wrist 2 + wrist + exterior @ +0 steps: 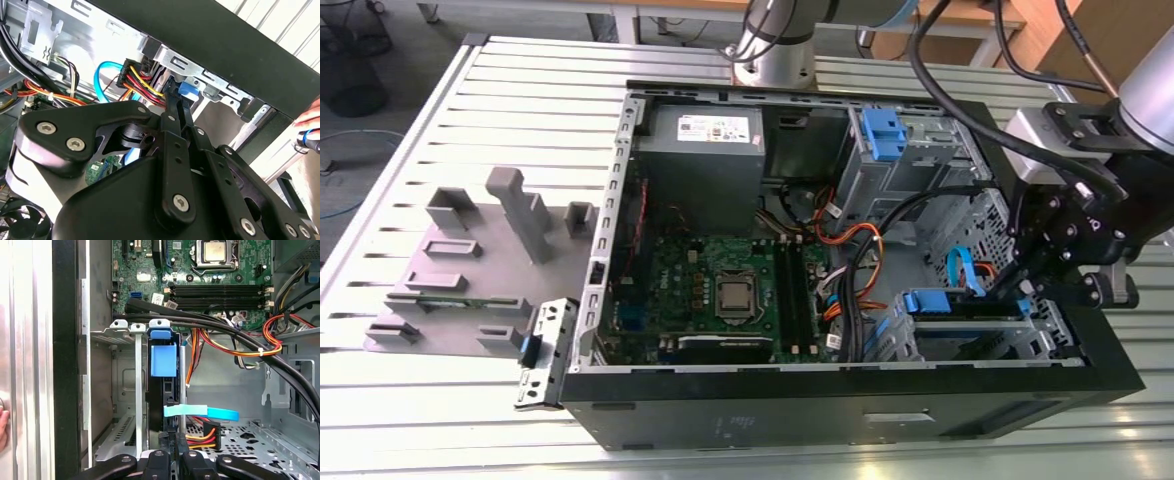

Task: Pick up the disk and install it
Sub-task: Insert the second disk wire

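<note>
The gripper (pixel 1034 290), fingers closed as far as could be seen, pressed one disk (pixel 163 390) into its narrow bay (pixel 136 390) beside crowding cables (pixel 235 337).

Bright even daylight; glare on the slatted table (pixel 427 130).

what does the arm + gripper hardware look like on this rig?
Silver-grey arm column with black cables looping to the wrist. The gripper is black, below a silver-grey wrist block. In the second wrist view it shows matte black linkage bars joined by silver hex-socket screws, with rounded housing plates.
</note>
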### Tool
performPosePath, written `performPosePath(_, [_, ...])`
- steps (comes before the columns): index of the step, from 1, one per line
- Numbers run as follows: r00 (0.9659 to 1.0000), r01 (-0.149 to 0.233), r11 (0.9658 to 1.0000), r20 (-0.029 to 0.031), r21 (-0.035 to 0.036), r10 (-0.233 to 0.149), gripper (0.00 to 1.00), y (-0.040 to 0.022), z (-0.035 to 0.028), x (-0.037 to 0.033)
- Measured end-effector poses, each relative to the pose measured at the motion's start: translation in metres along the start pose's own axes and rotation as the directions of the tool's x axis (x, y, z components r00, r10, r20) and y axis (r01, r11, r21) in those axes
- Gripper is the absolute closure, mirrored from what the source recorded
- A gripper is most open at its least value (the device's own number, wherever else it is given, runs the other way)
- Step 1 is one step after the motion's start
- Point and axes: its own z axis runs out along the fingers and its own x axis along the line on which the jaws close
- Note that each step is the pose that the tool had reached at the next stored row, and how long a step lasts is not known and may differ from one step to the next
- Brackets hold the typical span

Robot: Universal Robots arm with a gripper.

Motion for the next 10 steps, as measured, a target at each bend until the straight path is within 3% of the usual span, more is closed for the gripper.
performPosePath(10, [1.0, -0.001, 1.0, 0.0, 0.0006, 0.001, 0.84, 0.0047, -0.0005, 0.0002])
